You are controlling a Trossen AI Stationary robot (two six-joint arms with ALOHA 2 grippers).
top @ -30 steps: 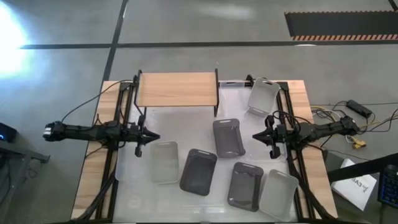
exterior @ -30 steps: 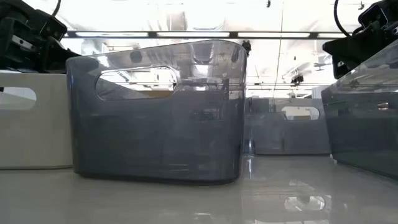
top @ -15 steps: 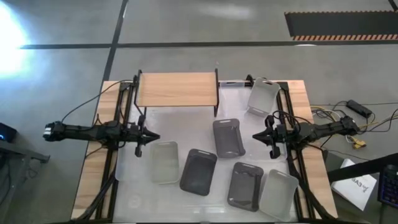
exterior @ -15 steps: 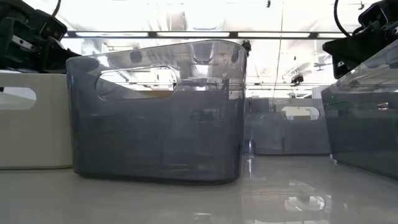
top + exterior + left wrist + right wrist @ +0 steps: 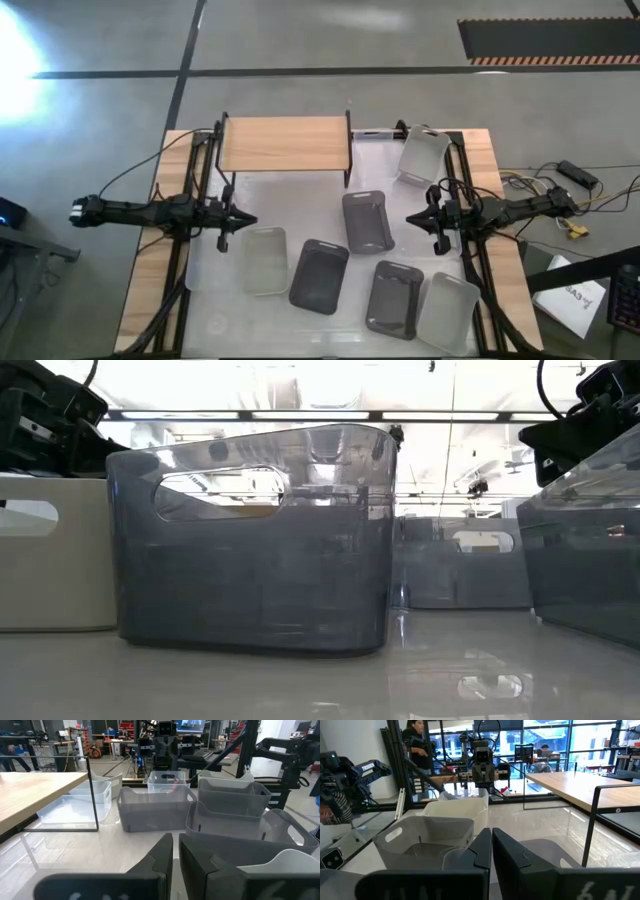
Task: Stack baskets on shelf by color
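The shelf (image 5: 285, 143), a light wooden board on thin black legs, stands at the table's far side. Three dark grey baskets (image 5: 367, 221) (image 5: 320, 275) (image 5: 393, 297) stand upright on their bottoms mid-table. A whitish basket (image 5: 264, 259) is left of them, and another (image 5: 447, 311) is at the near right. A whitish basket (image 5: 424, 153) is at the far right. A clear basket (image 5: 75, 805) shows by the shelf's legs. My left gripper (image 5: 248, 220) hovers shut and empty, left of the baskets. My right gripper (image 5: 411, 218) hovers shut and empty, right of the middle dark basket.
Black arm frames run along the table's left edge (image 5: 195, 200) and right edge (image 5: 470, 230). Cables (image 5: 560, 190) lie off the table's right side. In the low view a dark grey basket (image 5: 250, 540) fills the foreground. A person (image 5: 417, 740) stands in the room beyond the table.
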